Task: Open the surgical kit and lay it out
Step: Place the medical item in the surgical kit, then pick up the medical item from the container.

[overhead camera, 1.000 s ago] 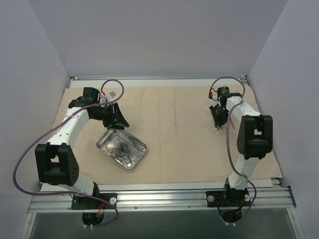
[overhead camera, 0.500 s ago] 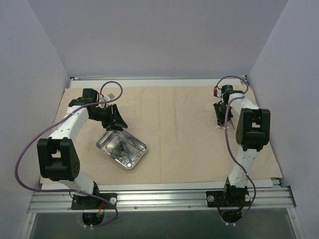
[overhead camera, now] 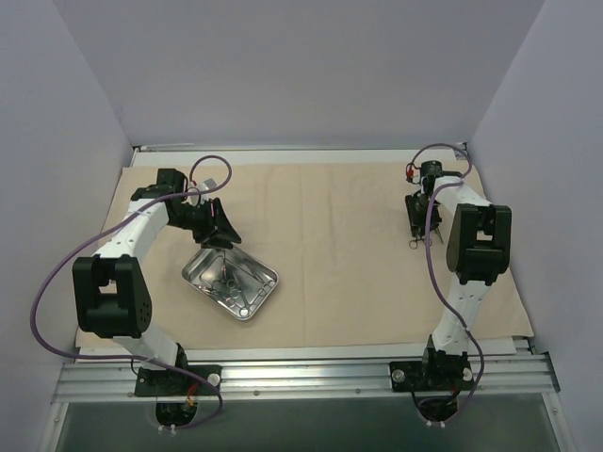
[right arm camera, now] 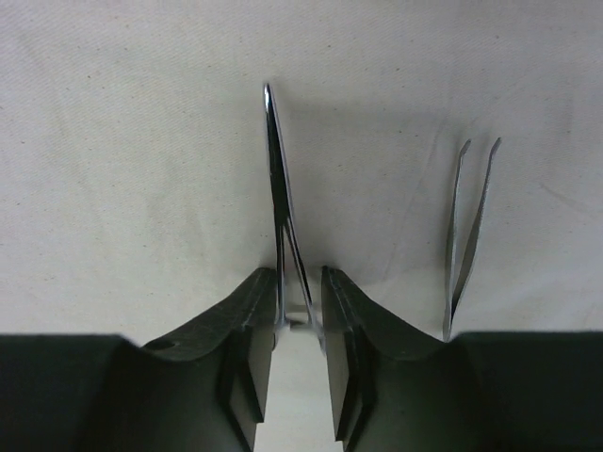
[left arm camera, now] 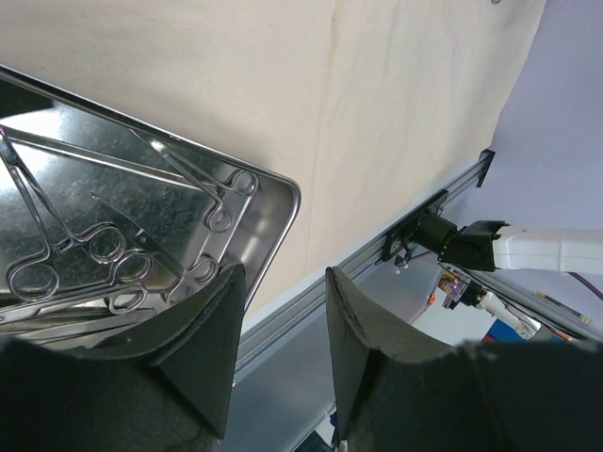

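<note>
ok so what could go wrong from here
1. The right gripper is open around the instrument only near one end, so it could swivel or slip. It might also land on the tweezers lying close beside it on the cloth.
2. The left gripper hangs open over the tray corner. The tools inside overlap, so one grab may drag several or shift the tray.

Small shiny rectangular steel tray (left arm camera: 288, 188): left part cut off, lower rim behind black left fingers (left arm camera: 203, 348). Ring-handled instruments (left arm camera: 104, 250) inside tray: count unclear. Far right of tray, slim steel instrument (right arm camera: 279, 188): ring end behind black right fingers (right arm camera: 247, 320).
</note>
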Available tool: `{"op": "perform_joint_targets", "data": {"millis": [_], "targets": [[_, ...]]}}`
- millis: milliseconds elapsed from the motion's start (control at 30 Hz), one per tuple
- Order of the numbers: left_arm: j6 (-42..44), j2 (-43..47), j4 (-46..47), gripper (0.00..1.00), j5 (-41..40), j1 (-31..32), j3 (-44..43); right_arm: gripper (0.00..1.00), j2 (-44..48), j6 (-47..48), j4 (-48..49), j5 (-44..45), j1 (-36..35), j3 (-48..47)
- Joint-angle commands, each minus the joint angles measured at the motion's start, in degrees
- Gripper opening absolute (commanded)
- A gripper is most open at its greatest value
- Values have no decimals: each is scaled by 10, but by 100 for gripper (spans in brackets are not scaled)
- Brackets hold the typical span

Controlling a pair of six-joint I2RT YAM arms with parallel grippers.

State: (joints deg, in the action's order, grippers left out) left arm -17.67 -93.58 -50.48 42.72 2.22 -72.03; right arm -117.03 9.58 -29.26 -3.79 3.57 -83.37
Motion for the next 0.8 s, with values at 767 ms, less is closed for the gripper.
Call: {"op": "perform_joint_targets", "data": {"millis": [767], "targets": [[-72, 14, -36, 49, -329, 63, 62, 46, 152, -111, 60, -70, -330, -97]]}}
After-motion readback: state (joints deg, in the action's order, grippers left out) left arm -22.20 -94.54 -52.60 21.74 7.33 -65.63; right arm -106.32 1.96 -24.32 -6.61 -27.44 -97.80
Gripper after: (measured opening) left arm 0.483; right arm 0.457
